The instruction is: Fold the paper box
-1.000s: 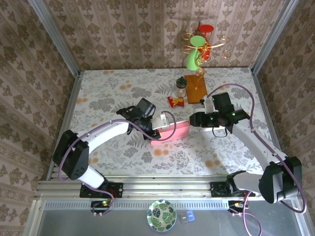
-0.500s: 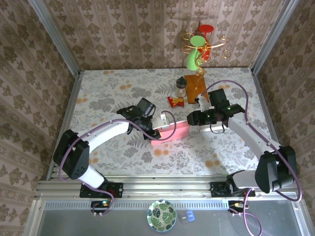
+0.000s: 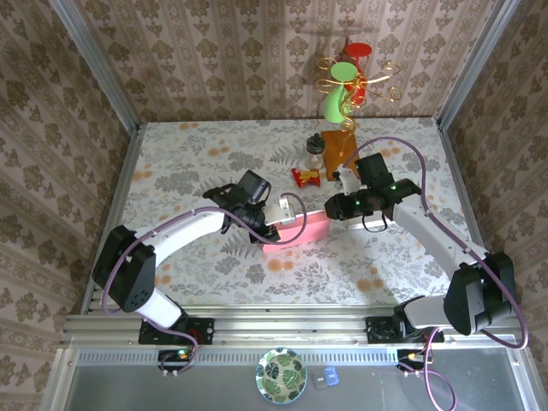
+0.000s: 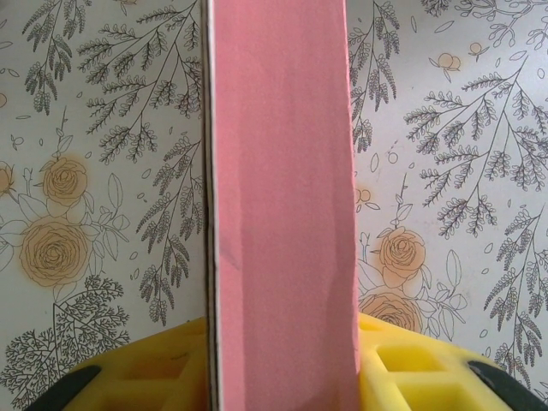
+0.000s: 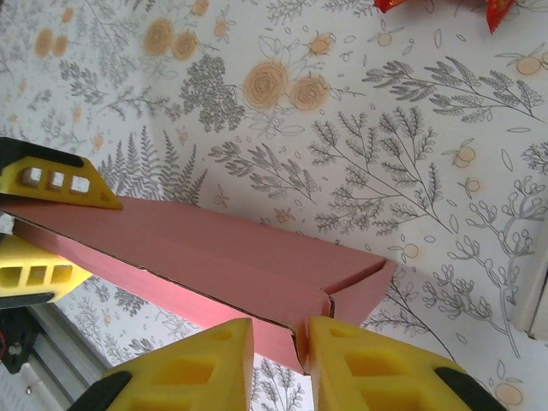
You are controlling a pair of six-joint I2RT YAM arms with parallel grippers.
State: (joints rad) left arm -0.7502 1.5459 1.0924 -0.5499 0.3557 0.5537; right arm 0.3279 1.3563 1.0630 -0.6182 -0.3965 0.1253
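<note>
Left gripper: clamped on one end of pink card paper box, steadying it. Right gripper: jaws narrow round opposite corner just ahead, firm pinch not discernible; likely for creasing end flap.

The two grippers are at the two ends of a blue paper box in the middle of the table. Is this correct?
Not quite: the paper box is pink, not blue, as the top view shows. The left gripper and right gripper are indeed at its two ends, in the middle of the table.

Lab robot cell: wallpapered panels box in a floral tabletop.
</note>
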